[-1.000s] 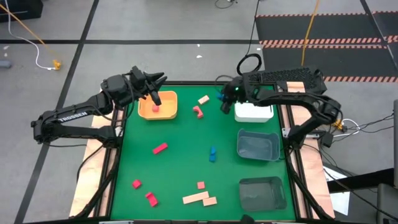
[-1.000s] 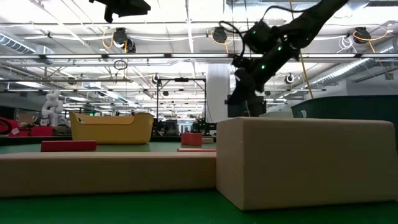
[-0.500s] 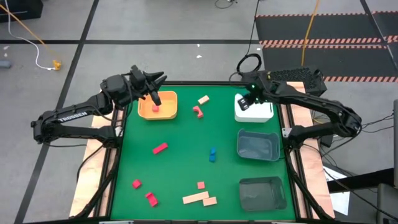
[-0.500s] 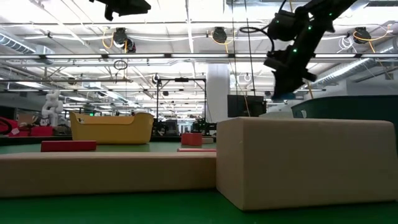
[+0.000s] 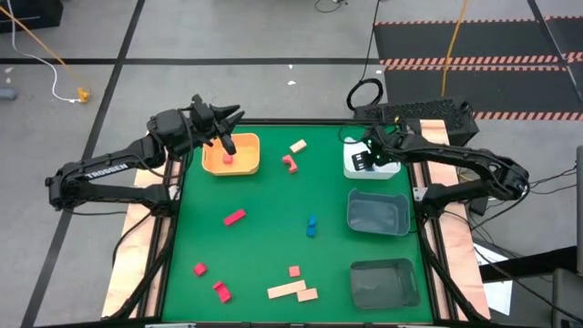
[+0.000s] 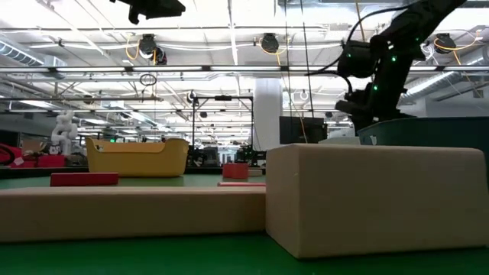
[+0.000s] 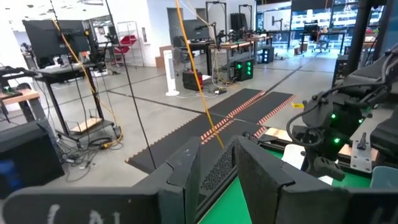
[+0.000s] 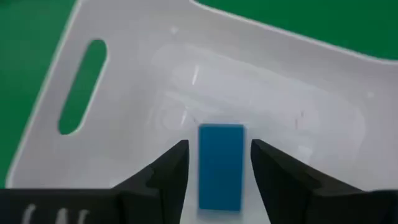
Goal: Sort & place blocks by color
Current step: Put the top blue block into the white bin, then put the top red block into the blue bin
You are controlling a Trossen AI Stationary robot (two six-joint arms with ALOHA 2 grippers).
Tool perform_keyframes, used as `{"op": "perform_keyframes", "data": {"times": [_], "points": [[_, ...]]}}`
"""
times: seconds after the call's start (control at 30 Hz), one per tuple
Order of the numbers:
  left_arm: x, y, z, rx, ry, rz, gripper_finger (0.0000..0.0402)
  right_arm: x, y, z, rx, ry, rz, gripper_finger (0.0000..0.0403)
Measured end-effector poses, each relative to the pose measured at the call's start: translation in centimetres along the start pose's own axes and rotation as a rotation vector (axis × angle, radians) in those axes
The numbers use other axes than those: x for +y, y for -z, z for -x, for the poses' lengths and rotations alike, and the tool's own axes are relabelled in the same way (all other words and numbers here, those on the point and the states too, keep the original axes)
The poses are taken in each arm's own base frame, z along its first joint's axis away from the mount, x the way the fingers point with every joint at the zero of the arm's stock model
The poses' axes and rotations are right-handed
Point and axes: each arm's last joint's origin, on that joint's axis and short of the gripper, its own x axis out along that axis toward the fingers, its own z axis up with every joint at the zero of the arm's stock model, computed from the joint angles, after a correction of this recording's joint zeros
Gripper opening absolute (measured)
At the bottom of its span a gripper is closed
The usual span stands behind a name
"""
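R arm reaches in from 3 o'clock, right claw (image 8: 217, 163) over white tray (image 5: 387, 169), fingers spread beside blue block (image 8: 221, 165), a smooth bar. L arm parked, left claw (image 5: 225, 126) above orange tray (image 5: 248, 162), state unclear.

From my high cam the right gripper (image 5: 363, 161) covers part of the white tray (image 5: 390, 170), so I can't see the blue block (image 8: 221, 165) there; only the wrist cam shows it, w/ its near end just inside the frame edge. Can't tell if it's touching the tray floor. Low cam: two tan blocks (image 6: 370, 197) up close fill the frame, hiding most of the table. Left gripper (image 5: 221, 128) over the orange tray (image 5: 246, 164) – finger gap too small to judge from above.
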Motion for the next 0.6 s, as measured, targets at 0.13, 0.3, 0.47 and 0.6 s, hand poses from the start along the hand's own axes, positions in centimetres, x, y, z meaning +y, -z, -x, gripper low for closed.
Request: {"op": "perform_keyframes", "data": {"times": [0.13,0.3,0.47,0.6], "points": [[0.0,0.1,0.0,0.006,0.001,0.003,0.0102,0.0,0.1,-0.1,-0.001,-0.001,0.014,0.0172],[0.0,0.1,0.0,0.012,0.001,0.004,0.0102,0.1,-0.3,0.5,-0.061,-0.042,0.013,0.0174],[0.0,0.1,0.0,0.012,0.002,0.004,0.0102,0.4,-1.0,2.2,-0.162,-0.172,-0.028,0.0175],[0.0,0.2,0.0,0.024,0.002,-0.003,0.0102,1.7,-1.9,4.1,-0.307,-0.373,-0.023,0.0175]]}}
